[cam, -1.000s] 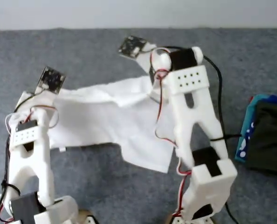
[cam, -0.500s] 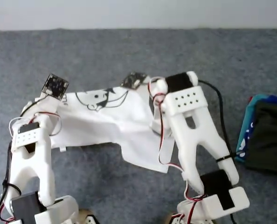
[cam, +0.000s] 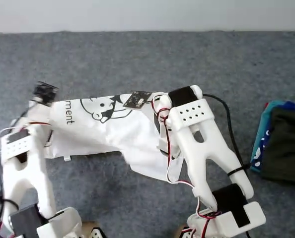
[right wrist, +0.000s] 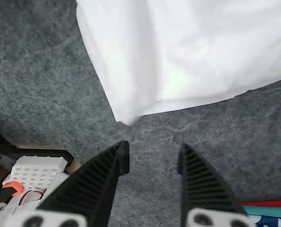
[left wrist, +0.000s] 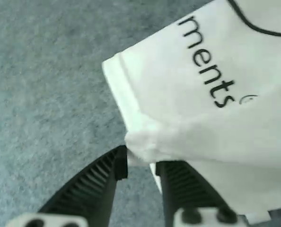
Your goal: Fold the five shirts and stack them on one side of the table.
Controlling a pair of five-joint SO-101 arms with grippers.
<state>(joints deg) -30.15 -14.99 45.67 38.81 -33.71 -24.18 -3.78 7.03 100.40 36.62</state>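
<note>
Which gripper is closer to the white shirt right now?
Left. The left gripper is letting go of a fold of the white shirt; the right gripper is open over the carpet, just off its edge.

The left claw (left wrist: 140,166) was releasing a bunched edge of the white shirt (left wrist: 211,127) from between its two black ribbed fingers (left wrist: 105,175). Black lettering (left wrist: 207,71) and part of a drawn line crossed the cloth, which lay over the grey, felt-like worktop (left wrist: 46,66).

The high camera is looking down from above over both my arms and the grey tabletop (cam: 137,54). My wrist cameras are looking closely past my left claw (left wrist: 139,163) and right claw (right wrist: 152,158), each sharing the white shirt (cam: 112,129) with it.
</note>
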